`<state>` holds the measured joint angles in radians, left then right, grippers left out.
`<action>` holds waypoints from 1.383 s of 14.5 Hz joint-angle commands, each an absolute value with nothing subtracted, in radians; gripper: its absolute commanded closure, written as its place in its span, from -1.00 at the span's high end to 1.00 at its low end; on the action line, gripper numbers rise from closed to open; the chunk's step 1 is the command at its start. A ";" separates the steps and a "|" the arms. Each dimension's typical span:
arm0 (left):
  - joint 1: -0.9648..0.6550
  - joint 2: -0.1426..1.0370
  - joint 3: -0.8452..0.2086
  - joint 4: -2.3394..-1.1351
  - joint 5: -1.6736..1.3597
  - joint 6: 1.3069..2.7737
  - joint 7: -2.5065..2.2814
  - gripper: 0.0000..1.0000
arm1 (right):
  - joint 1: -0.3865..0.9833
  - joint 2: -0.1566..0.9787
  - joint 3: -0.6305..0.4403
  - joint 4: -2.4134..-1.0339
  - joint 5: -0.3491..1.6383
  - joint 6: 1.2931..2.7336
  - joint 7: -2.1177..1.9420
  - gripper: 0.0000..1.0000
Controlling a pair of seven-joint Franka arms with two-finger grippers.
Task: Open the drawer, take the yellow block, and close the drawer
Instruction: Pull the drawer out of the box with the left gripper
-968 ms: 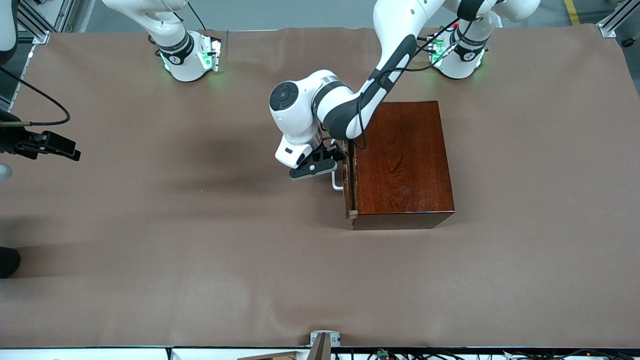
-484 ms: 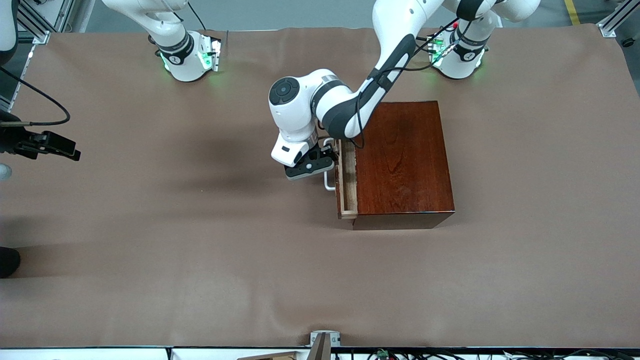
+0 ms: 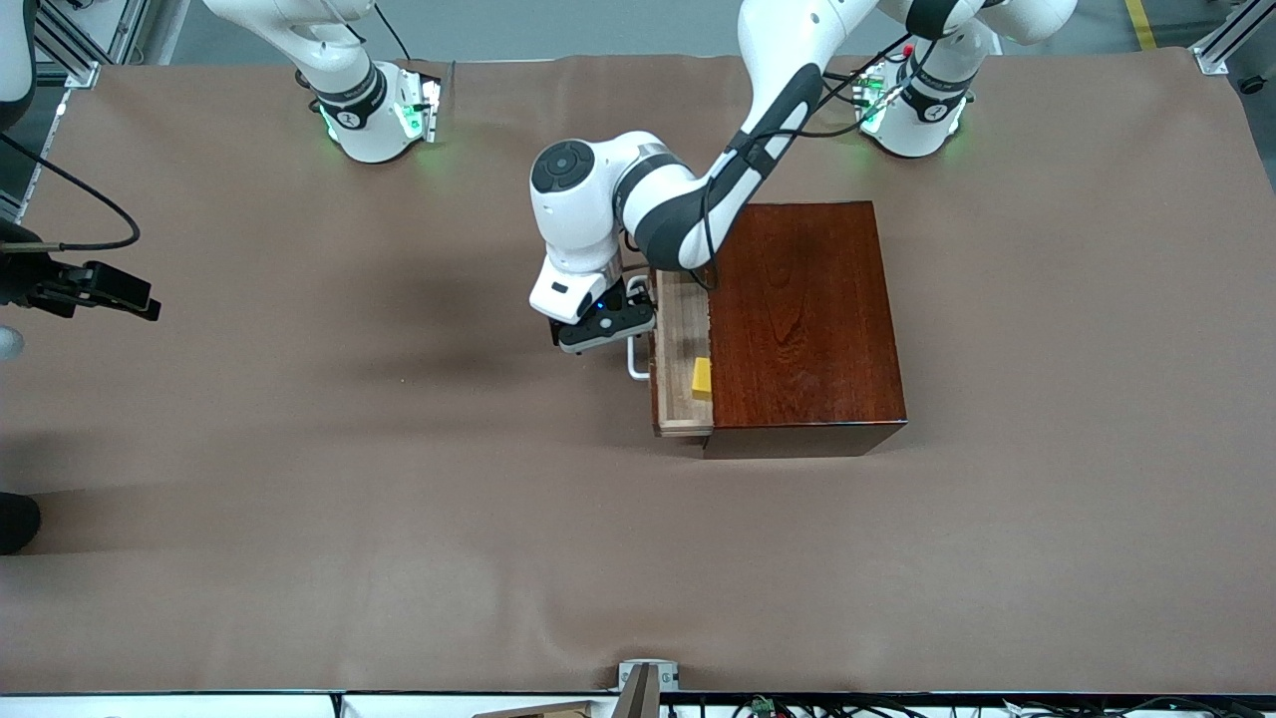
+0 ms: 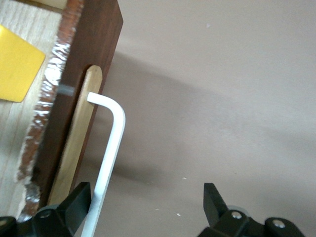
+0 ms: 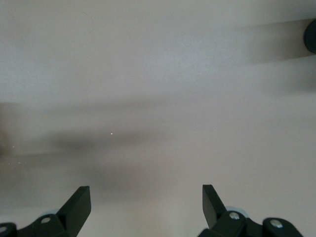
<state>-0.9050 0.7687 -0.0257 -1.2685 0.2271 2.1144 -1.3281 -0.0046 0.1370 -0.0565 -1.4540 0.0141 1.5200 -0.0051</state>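
Note:
The drawer (image 3: 680, 334) stands partly pulled out of the dark reddish-brown box (image 3: 807, 319), showing its pale wood floor. The yellow block (image 3: 702, 376) lies in it close to the box's mouth, and shows again as yellow block (image 4: 15, 64) in the left wrist view. My left gripper (image 3: 608, 329) is at the white handle (image 3: 635, 364). Its jaws are open, and the handle (image 4: 106, 163) runs between them, right against one finger (image 4: 79, 195). My right gripper (image 5: 145, 197) waits open over bare table at the right arm's end, with nothing between its fingers.
The box sits toward the left arm's end of the brown table cover (image 3: 399, 519). The left arm's elbow (image 3: 568, 184) hangs over the table beside the box. A metal bracket (image 3: 646, 678) sits at the table edge nearest the camera.
The left gripper has moved toward the right arm's end with the handle, sliding the drawer out from nearly shut. The yellow block has come into view. The right arm has not moved.

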 commanded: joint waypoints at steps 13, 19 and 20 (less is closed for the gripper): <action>-0.908 0.784 -0.035 -1.241 0.212 2.237 -1.373 1.00 | -0.005 0.123 -0.052 -1.462 -0.005 1.516 0.003 1.00; -0.907 0.792 -0.060 -1.243 0.180 2.258 -1.324 1.00 | -0.005 0.123 -0.052 -1.462 -0.005 1.516 0.003 1.00; -0.907 0.792 -0.060 -1.243 0.160 2.264 -1.303 1.00 | -0.005 0.123 -0.052 -1.462 -0.005 1.516 0.003 1.00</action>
